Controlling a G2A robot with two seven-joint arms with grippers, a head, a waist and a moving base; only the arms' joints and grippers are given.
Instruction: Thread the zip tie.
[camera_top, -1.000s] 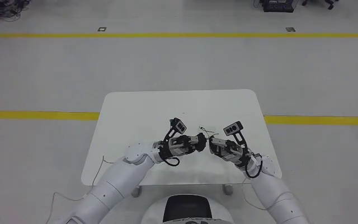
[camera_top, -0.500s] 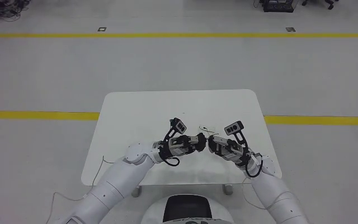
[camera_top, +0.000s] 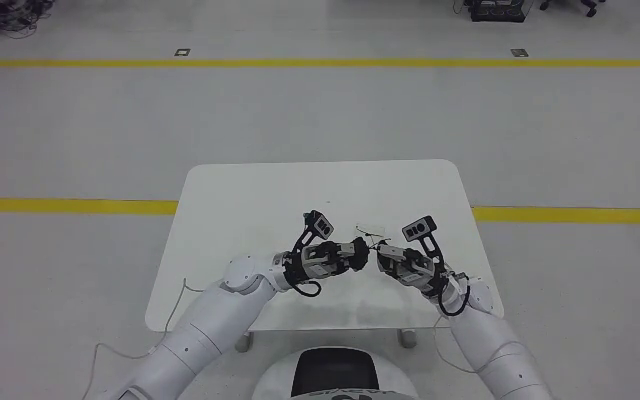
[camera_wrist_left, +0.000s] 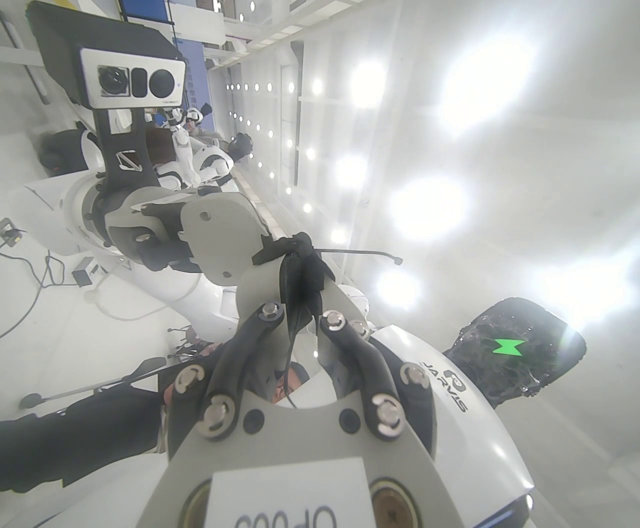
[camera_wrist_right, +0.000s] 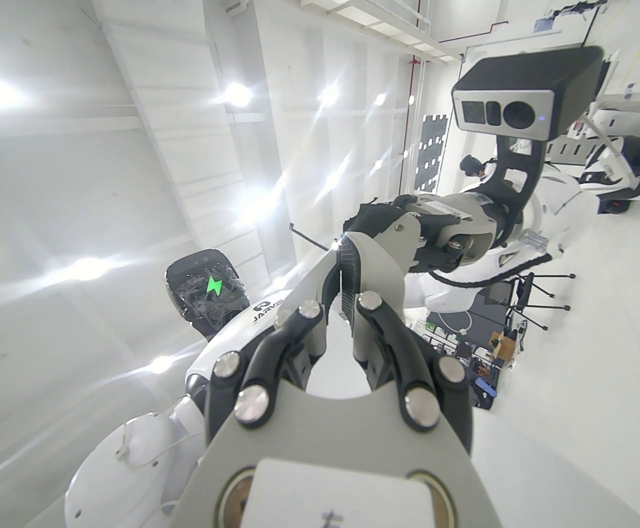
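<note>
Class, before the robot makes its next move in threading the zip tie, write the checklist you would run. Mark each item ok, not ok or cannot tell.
1. Left gripper shut on the zip tie: ok.
2. Right gripper shut on the zip tie: ok.
3. Both held close together above the table: ok.
4. Strap end lined up with the head's slot: cannot tell.
5. Strap already through the head: cannot tell.

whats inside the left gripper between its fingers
A black zip tie is pinched in the shut left gripper; a thin end pokes out past its tip. The stretch inside the grip itself is covered.
</note>
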